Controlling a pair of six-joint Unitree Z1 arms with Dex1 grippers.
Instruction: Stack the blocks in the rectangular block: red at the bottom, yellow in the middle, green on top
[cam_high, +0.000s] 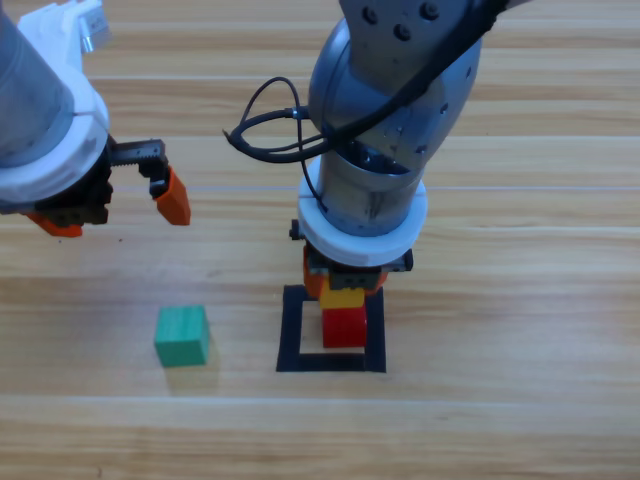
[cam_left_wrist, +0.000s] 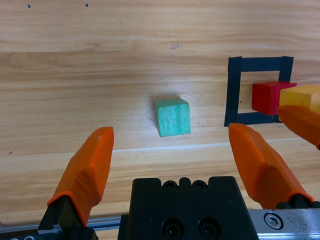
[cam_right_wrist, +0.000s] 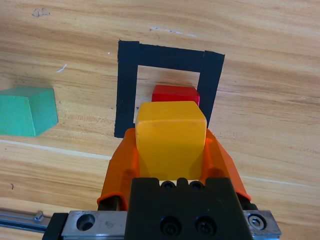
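No brand marks, labels or writing are legible on any item.

The right arm descends steeply from the top edge. The right claw (cam_right_wrist: 171, 150) pinches the yellow cube (cam_right_wrist: 170, 137) between both jaws, above the rectangular block (cam_high: 292, 330) and above the red cube (cam_high: 344, 327).

The red cube sits on the counter (cam_high: 520, 400) inside the tape outline.

The left arm stands at the upper left. The left claw (cam_left_wrist: 172, 165) is spread and holds nothing, above the counter.

The green cube (cam_high: 182, 335) rests on the counter, left of the outline and well apart from it.
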